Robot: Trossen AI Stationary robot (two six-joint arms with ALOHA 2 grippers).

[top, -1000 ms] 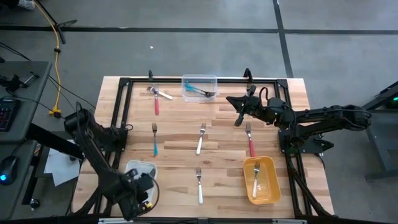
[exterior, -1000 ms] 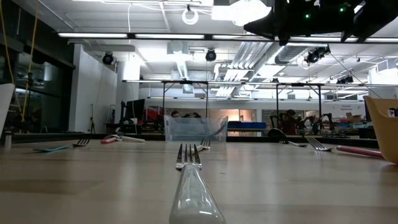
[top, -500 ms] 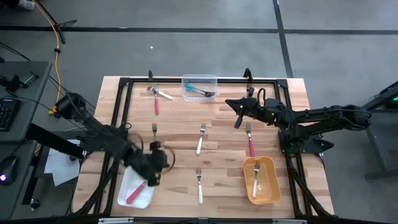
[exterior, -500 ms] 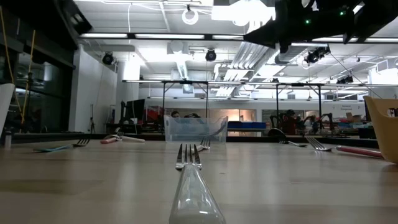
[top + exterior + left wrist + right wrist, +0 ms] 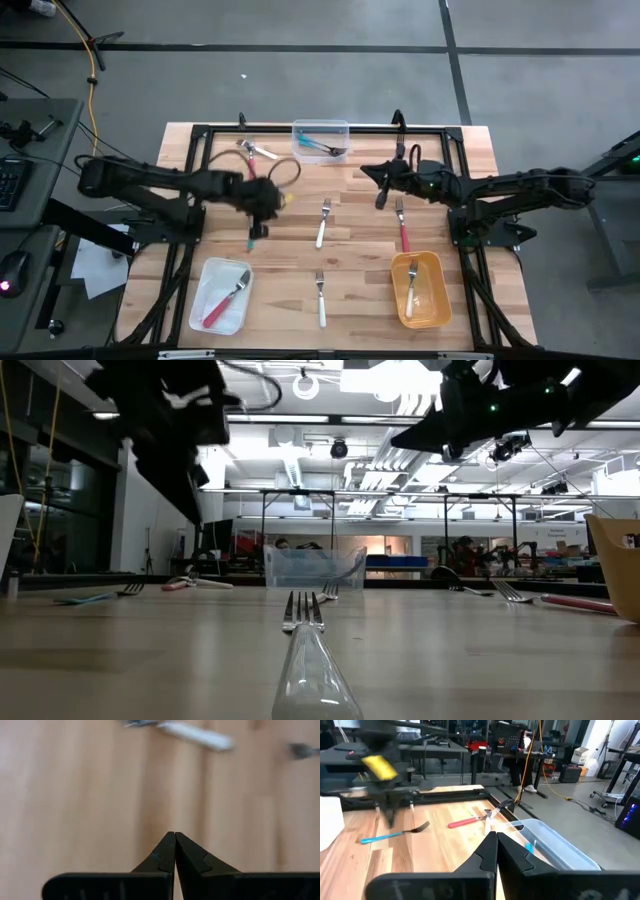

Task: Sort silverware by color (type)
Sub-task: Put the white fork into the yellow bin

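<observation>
- The left gripper, fingers pressed shut and empty, has swung away from the front-left white plastic tray, which holds a pink-handled fork.
- It now passes over the teal-handled fork at mid-left on its way toward the back.
- Cream-handled forks lie unsorted on the pale wooden table.
- The right gripper, also shut, waits further back.
- Beyond are the clear plastic bin, grey floor and a lit workshop.
</observation>
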